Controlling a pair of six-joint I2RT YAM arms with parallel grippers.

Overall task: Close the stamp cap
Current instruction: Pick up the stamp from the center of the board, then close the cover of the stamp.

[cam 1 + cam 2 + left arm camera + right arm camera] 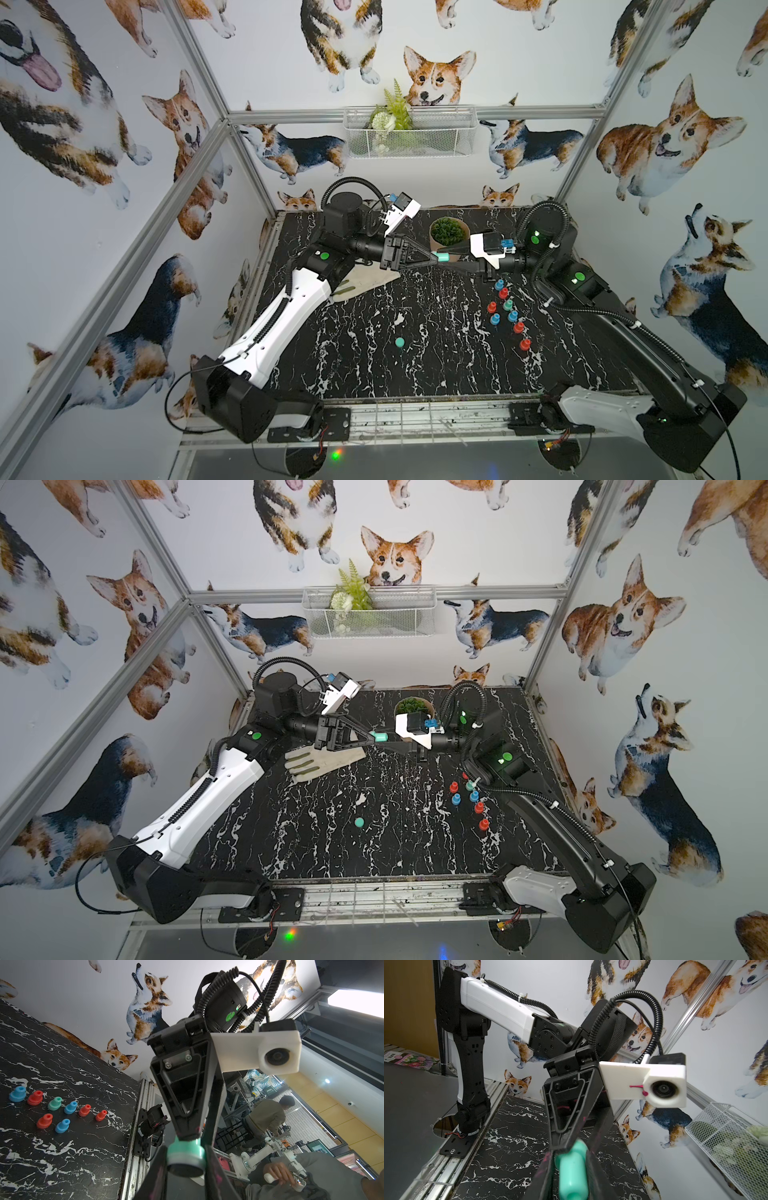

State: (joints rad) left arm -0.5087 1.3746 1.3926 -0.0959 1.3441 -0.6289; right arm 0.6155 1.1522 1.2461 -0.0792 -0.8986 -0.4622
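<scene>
One pale glove [368,283] is seen at the left of the black marbled surface [374,374], partly covered by the left arm in a top view. Nearer the front, a teal round piece [400,342] lies alone, and what it is cannot be made out. The left fingers [419,257] are clamped tight on the broad end of the stamp [443,257]. It is held level in the air over the back of the surface, before a potted plant [448,232]. The stamp [185,1155] is mint green, with a slim handle, a wide round base ringed by a paler band, and a dark end face. Its handle [573,1167] is pinched by the right fingers [544,1178], drawn narrow around it. Further right, eight small stamps [507,305] in red, blue and green are grouped on the surface. Little of the held stamp shows between the fingertips in both top views. It is blurred and cut off in the right wrist view. Whether its cap is fully seated cannot be told.
</scene>
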